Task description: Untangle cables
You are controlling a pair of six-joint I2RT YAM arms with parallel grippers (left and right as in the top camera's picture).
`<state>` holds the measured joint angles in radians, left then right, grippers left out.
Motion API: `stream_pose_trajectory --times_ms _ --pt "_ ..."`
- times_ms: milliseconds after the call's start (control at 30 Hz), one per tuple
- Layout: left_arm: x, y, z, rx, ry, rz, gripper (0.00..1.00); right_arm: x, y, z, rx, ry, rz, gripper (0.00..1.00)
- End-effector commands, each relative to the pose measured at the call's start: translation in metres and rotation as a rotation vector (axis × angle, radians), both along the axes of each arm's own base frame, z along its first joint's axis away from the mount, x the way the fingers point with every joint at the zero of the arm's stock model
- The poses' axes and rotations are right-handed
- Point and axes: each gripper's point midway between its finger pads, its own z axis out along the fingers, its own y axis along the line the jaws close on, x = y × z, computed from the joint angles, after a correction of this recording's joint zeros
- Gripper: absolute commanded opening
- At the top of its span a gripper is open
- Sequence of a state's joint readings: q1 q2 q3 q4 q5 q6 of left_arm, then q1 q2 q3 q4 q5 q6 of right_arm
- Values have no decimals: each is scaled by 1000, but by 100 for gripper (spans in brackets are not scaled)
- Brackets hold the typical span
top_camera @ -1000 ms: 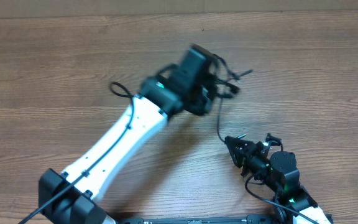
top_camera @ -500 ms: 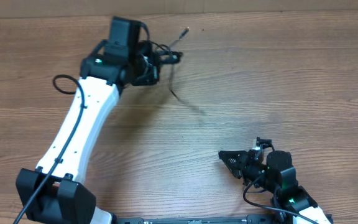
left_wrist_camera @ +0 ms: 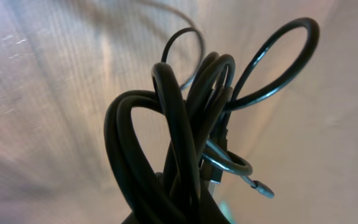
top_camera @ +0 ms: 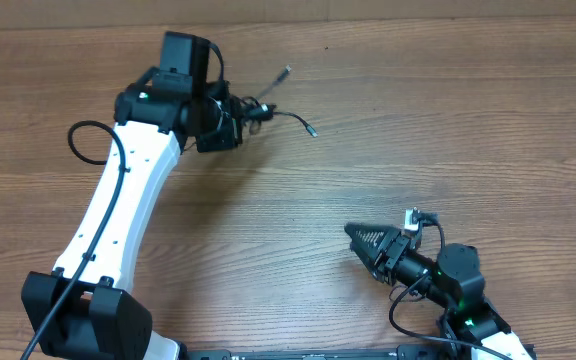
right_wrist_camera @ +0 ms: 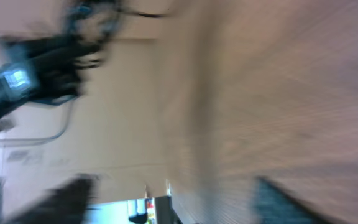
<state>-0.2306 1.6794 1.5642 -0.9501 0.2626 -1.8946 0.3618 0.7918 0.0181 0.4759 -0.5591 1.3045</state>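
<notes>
My left gripper (top_camera: 226, 112) is clamped on the cables (left_wrist_camera: 179, 162), which are wadded in one knot of loops held up above the table, left of the middle, with two plug ends poking out loose. My right gripper (top_camera: 360, 238) sits well apart near the front edge; its fingers look spread and empty, though that view is smeared. My read: no cord separated yet, whole untangle left.

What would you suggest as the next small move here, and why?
Probably move the right gripper toward the loose plug end: the left gripper holds the cables in a tangled bunch, that strand trails free, and the right one looks empty.
</notes>
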Motion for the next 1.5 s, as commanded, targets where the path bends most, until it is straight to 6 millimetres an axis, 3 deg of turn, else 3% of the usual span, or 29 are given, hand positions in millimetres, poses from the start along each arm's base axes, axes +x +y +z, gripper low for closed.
stream_pose_trajectory --times_ms 0,100,300,433,567,733,933,1000,1200,1467 --pt "-19 -34 15 -95 21 -89 4 -1 4 19 43 -85 23 100" --pt "-33 -60 18 -139 36 -168 4 1 5 47 32 -281 36 100" --pt "-44 -93 24 -171 12 -256 4 1 13 66 -114 -535 120 99" --pt "-48 -99 26 -197 24 -270 4 16 14 61 -340 -553 169 100" --pt "-52 -104 30 -256 55 -269 4 37 -5 62 -637 -579 144 99" --pt "-57 -110 38 -341 90 -284 4 52 -9 82 -722 -719 102 100" --pt "-54 -112 46 -376 52 -328 4 42 11 81 -557 -645 186 92" --pt "-58 -115 48 -405 68 -343 4 43 15 71 -576 -656 228 92" --pt "-74 -127 62 -518 111 -415 4 80 4 35 -818 -725 202 92" --pt "-79 -122 60 -520 147 -406 4 125 -16 48 -932 -782 -25 92"
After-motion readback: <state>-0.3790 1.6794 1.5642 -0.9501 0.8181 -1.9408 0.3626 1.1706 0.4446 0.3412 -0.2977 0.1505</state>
